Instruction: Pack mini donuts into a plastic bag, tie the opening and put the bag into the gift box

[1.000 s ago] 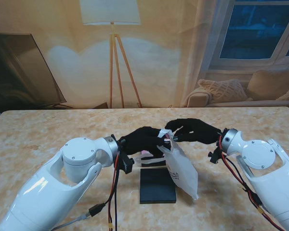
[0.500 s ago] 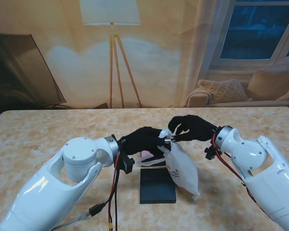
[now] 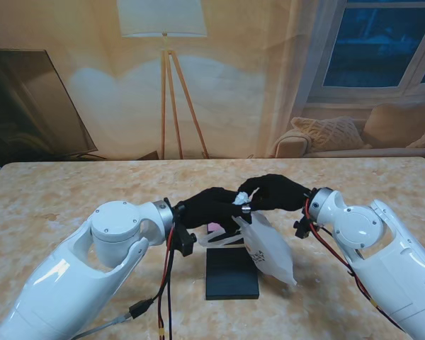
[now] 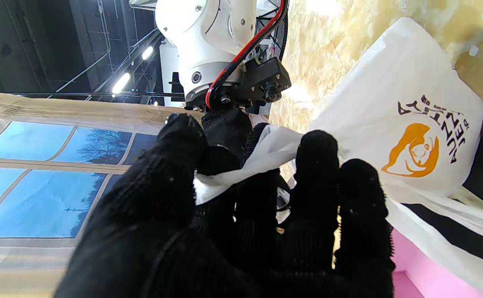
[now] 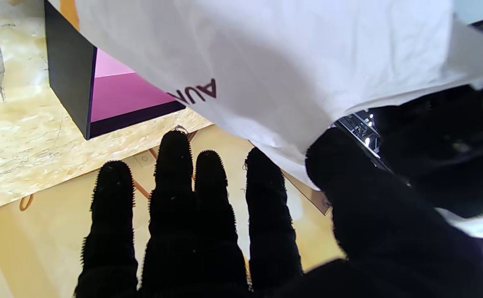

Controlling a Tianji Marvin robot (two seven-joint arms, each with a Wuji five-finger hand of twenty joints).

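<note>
Marble table [image 3: 71,191]: bag [image 3: 269,248] neck hidden btwn both hands, contents unseen

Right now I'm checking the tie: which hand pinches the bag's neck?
The left hand: the left wrist view shows its fingers closed on the bag's twisted neck. The right hand's four fingers are straight, only its thumb at the bag.

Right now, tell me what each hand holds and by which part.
Left hand grips the white plastic bag by its gathered neck. Right hand touches that neck too, thumb against it; whether it truly grips cannot be told.
</note>
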